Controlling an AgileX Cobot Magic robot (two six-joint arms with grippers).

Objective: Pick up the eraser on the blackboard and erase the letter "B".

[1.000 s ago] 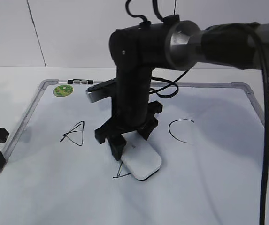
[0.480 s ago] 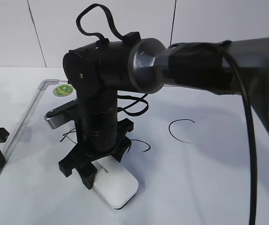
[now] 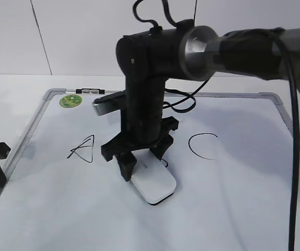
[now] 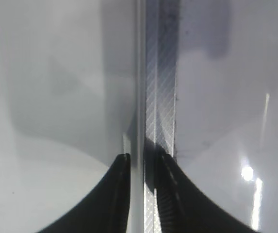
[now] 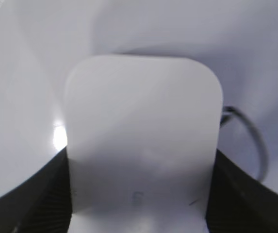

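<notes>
The right gripper (image 3: 142, 163) clamps the flat white plastic eraser (image 3: 154, 182) by its two long sides, pressing it on the large white silver-framed blackboard (image 3: 233, 172) over the black marker letter "B" (image 3: 164, 163), between "A" (image 3: 82, 148) and "C" (image 3: 202, 145), while the left gripper (image 4: 141, 165), nearly shut, straddles the board's frame.

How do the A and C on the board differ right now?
The letter A sits left of the right gripper; the letter C sits to its right. A is angular, made of crossing straight strokes; C is one open curve. Both are thin black marker on the blackboard, intact and clear of the eraser.
</notes>
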